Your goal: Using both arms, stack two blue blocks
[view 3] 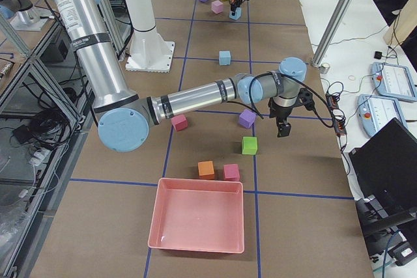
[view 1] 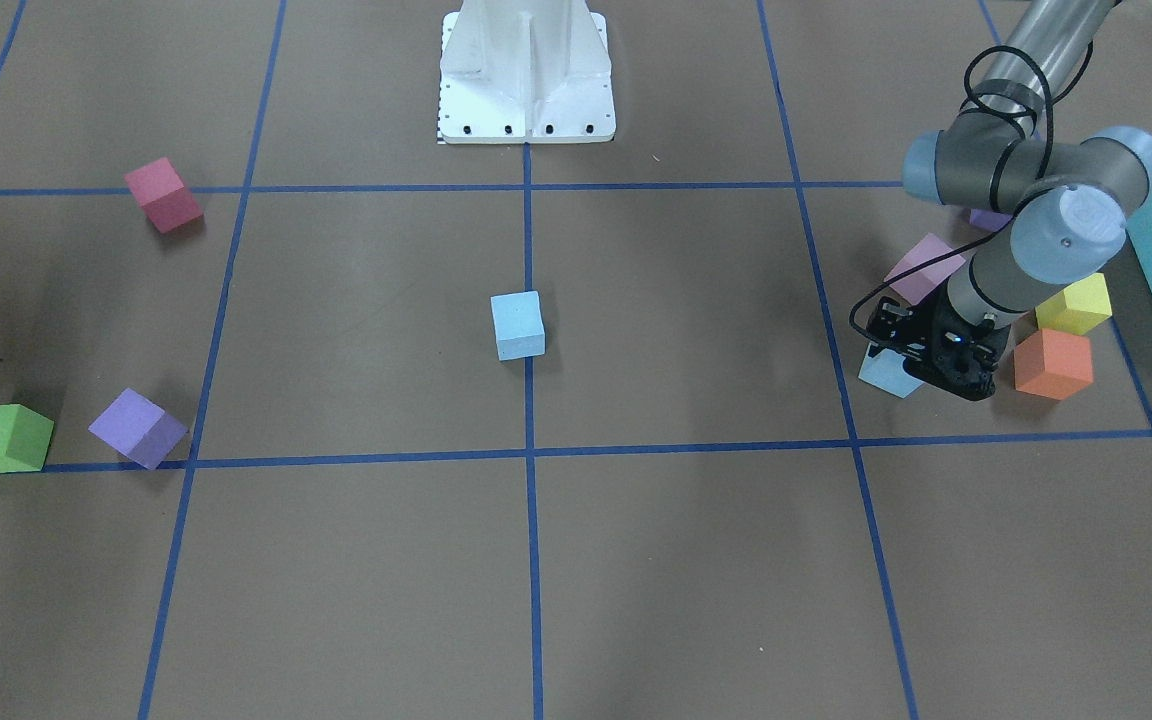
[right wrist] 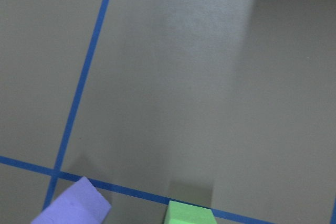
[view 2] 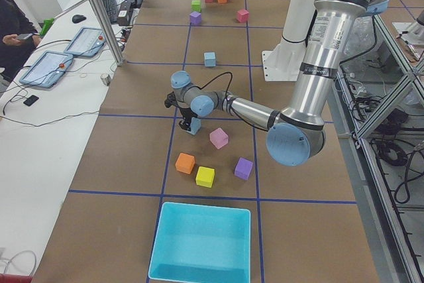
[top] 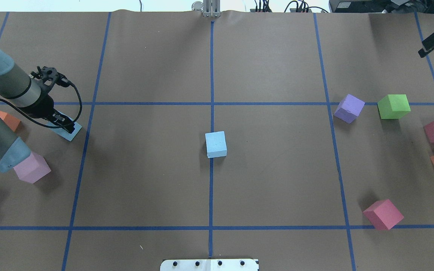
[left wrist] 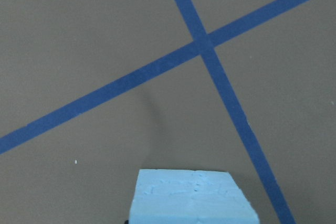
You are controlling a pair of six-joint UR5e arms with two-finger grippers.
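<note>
no legible text, no labels or brand marks, no numbers or signs

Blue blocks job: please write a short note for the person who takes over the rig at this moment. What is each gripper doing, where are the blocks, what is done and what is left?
Left gripper: down at the first blue block on the robot's left side. I cannot tell if it has closed on it.
Right gripper: in the air on the robot's right, near the green cube. Nothing seen in it; open or shut is unclear.
Second blue block: alone on the centre tape line.
Done: no stack yet.
Left: grip one block, carry it, set it on the other.
</note>
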